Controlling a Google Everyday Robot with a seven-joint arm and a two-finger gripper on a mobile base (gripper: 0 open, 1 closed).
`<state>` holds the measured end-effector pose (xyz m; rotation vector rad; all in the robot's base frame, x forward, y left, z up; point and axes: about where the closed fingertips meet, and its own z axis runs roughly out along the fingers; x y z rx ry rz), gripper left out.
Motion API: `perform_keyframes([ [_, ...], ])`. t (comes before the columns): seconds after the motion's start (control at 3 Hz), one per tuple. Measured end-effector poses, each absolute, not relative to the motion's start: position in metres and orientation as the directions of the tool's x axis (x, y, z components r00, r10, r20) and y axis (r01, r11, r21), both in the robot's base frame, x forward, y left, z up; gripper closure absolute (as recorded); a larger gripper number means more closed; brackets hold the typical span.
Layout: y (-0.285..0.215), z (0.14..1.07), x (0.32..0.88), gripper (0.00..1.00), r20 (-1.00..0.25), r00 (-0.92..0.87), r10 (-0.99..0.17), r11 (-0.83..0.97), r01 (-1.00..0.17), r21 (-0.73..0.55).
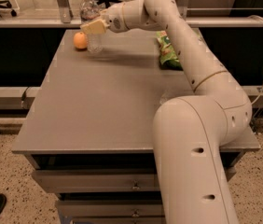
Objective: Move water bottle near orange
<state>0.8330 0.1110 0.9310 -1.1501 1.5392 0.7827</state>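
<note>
While your end effector (94, 27) is opening around the water bottle (90, 10) at the far left corner of the bench (99, 106), the bottle stands upright just beside the orange (80, 40), base at or near the surface. Risks: let go with it tilted and the tall bottle tips; drift left and you roll the orange off the nearby edge. Green snack bag (169, 52) well apart, right.

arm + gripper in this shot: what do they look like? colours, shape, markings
Arm: glossy off-white, fat rounded segments, small dark recesses, thin tan ring at one joint, no cables visible on it. Gripper, at the water bottle far left: pale yellow-tan fingers.
</note>
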Motion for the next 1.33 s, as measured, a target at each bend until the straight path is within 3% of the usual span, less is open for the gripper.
perform_keyframes([
  [0.33, 0.108, 0.927, 0.834, 0.20, -0.960, -0.041, -0.278, 0.343, -0.938, -0.059],
  [0.67, 0.108, 0.924, 0.834, 0.00, -0.963, -0.039, -0.266, 0.343, -0.938, -0.057],
  [1.33, 0.088, 0.929, 0.827, 0.00, -0.965, -0.009, -0.261, 0.357, -0.930, -0.088],
])
